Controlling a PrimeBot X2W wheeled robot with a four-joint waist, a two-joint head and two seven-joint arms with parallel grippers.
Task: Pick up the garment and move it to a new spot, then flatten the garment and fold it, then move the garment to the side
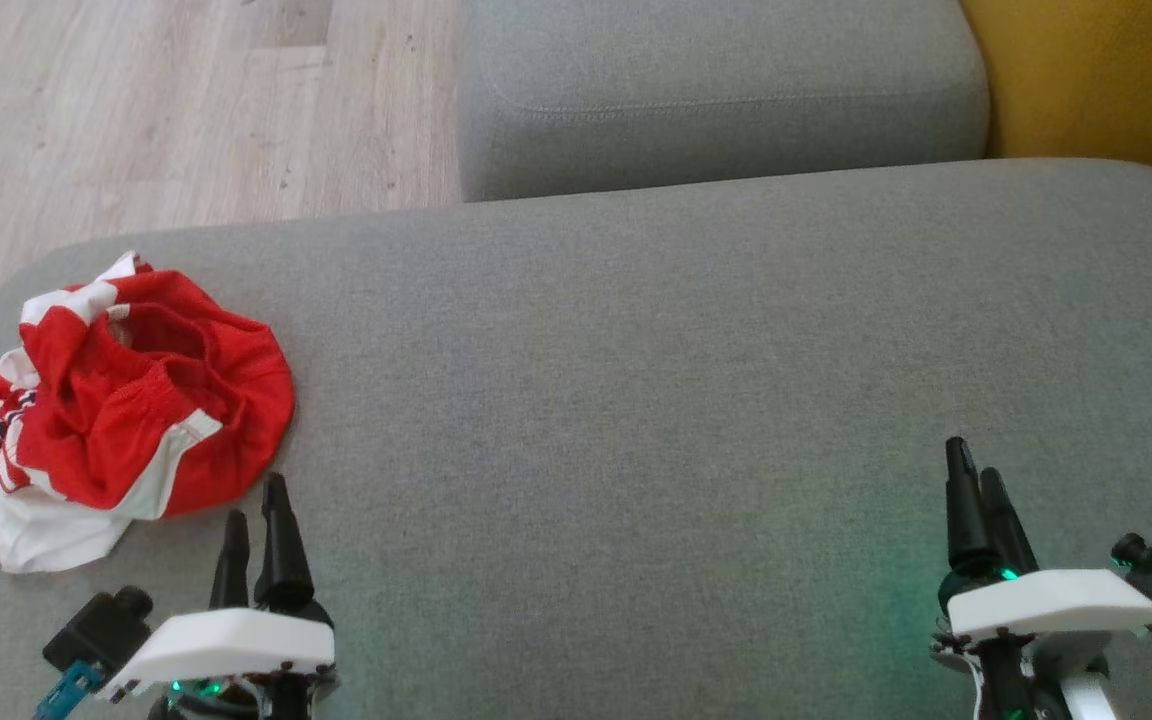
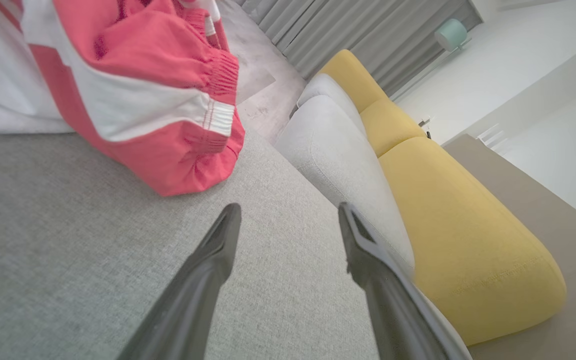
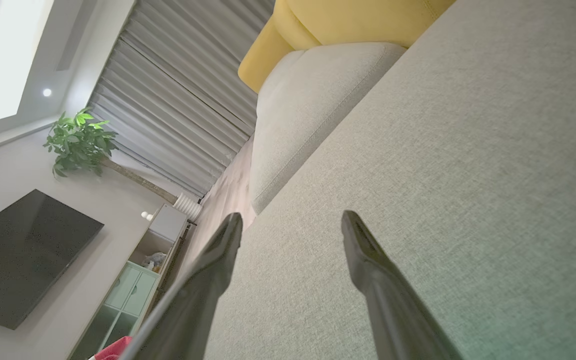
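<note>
The crumpled red-and-white fabric garment [image 1: 126,400], with an elastic gathered hem and white stripes, lies in a loose heap on the large grey woven seat cushion [image 1: 636,400], at the cushion's left end, with part of the cloth reaching the head view's left edge. Just beside the garment, at its near right edge, the left hand [image 1: 256,498] hovers with its two long dark fingers apart. In the left wrist view bare grey weave shows between them, and the garment's red hem sits a little ahead of the fingertips, not touching them. The left hand holds nothing. Well apart from the garment, far along the same cushion to its right, the right hand [image 1: 972,460] also has its fingers spread and is empty, with plain grey fabric under them. Beyond the garment and to its right a smaller grey upholstered cushion [image 1: 716,90] butts against the large one. Further right of the garment a mustard-yellow cushion [image 1: 1106,80] follows. Behind the garment lies pale wood-plank floor [image 1: 136,100].
</note>
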